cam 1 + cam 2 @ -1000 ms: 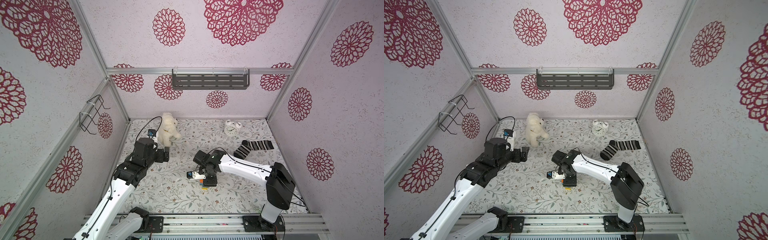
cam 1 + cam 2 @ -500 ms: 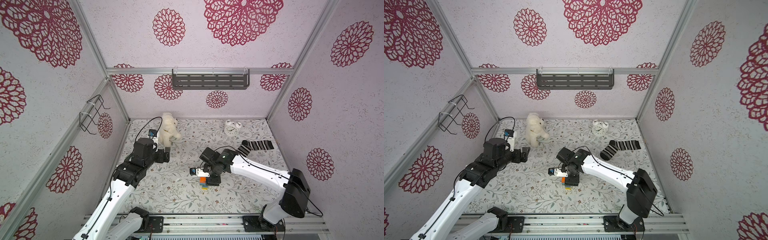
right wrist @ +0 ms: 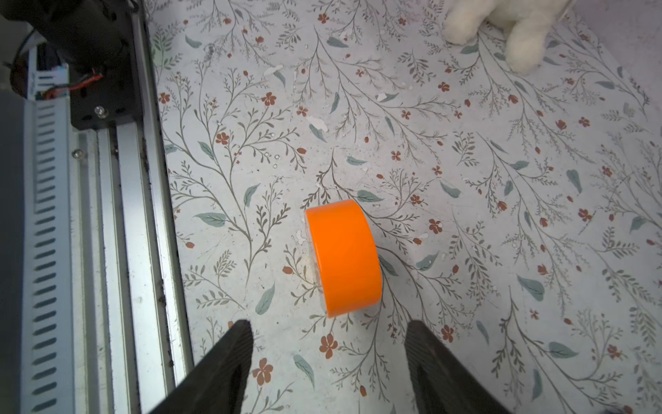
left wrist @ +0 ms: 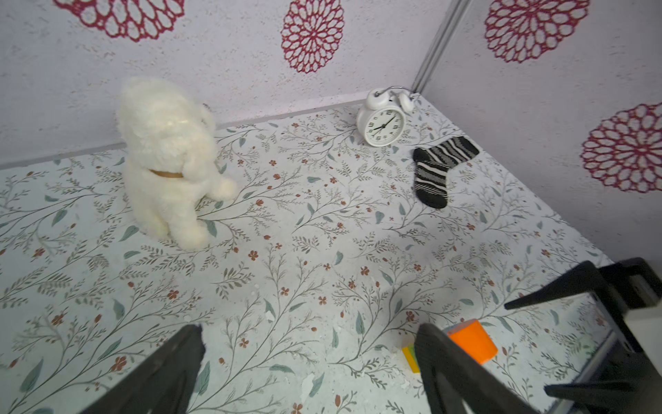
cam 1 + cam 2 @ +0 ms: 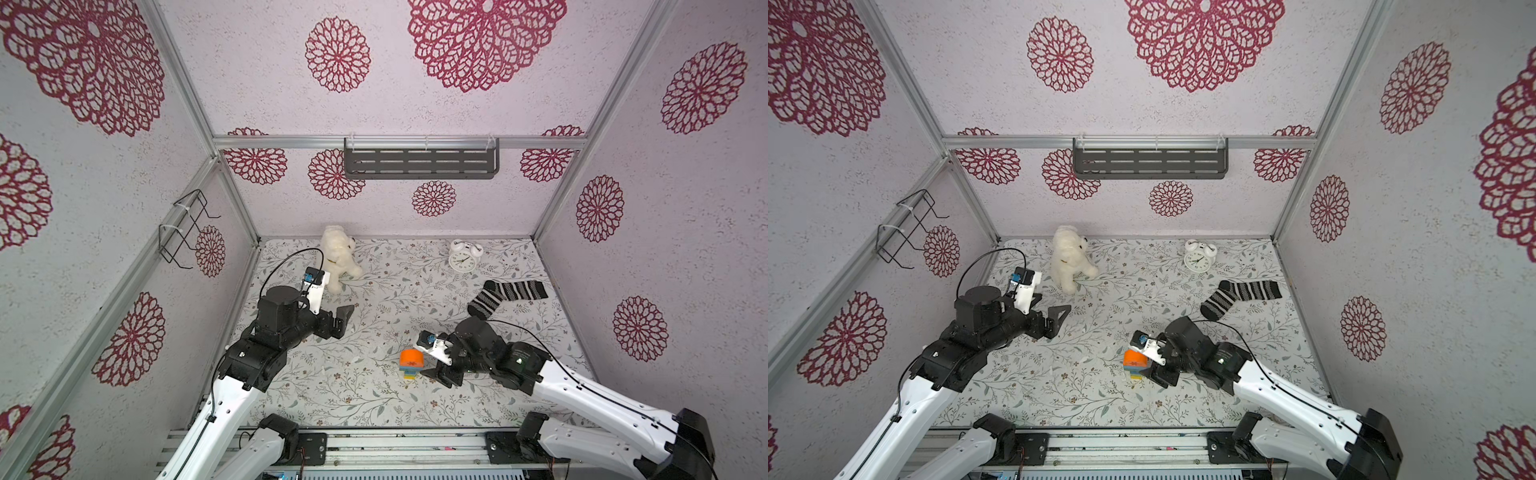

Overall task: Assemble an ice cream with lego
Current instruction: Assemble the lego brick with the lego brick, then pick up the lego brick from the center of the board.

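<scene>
The right gripper [image 3: 327, 328] is released: its two dark fingers [image 3: 229, 362] stand apart with only the flowered tabletop [image 3: 465, 222] between them. The ice cream [image 3: 344, 256] stands upright just ahead of its fingertips, close but not touching, and nothing is grasped. In both top views the stack [image 5: 410, 365] [image 5: 1133, 363] shows an orange dome on top with a red asterisk printed on its flat face, then light-blue, green and yellow layers below.

The left gripper [image 5: 343, 319] hangs above the tabletop with its jaws spread wide and empty. The ice cream lies well away from it, off to the side towards the right arm. In the left wrist view one left finger [image 4: 440, 362] partly covers the stack [image 4: 471, 340].

Ahead of the left gripper sits a white plush animal [image 4: 168, 161]. Farther off stands a white alarm clock [image 4: 383, 125] whose dial carries black numerals, too small to read surely. A black-and-grey striped sock [image 4: 435, 168] lies beside the clock.
</scene>
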Motion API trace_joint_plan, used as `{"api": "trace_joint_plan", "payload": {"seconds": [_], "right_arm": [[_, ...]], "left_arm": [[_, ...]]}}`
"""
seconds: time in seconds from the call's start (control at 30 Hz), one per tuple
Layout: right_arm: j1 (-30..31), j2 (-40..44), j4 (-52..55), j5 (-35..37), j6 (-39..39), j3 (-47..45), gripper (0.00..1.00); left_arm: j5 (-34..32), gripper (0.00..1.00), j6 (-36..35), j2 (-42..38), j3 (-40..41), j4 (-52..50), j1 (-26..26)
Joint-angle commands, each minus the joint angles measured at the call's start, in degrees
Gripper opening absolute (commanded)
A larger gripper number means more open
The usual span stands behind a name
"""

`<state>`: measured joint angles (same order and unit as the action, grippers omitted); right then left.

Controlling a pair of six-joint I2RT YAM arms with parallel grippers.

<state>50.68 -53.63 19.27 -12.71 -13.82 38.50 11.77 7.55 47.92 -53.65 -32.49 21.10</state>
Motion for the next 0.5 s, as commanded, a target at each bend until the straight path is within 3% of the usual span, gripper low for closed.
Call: {"api": "trace_joint_plan", "payload": {"seconds": [0.0,0.3,0.47], "right_arm": [[-2.30,4.12,-15.47,-3.91,10.67,-4.86,0.71],[-9.42,4.32,-24.04,-15.85,12.95,-11.87,0.70],[-10.29,4.01,-26.99,-17.29,13.60,-14.77,0.70]], "left_arm": [[6.85,0.97,-3.48,0.17,0.79,2.71,0.58],[13.01,0.97,-9.45,-1.08,8.51,8.82,3.69],[12.97,0.97,-15.86,-2.20,13.13,10.94,8.61]]}}
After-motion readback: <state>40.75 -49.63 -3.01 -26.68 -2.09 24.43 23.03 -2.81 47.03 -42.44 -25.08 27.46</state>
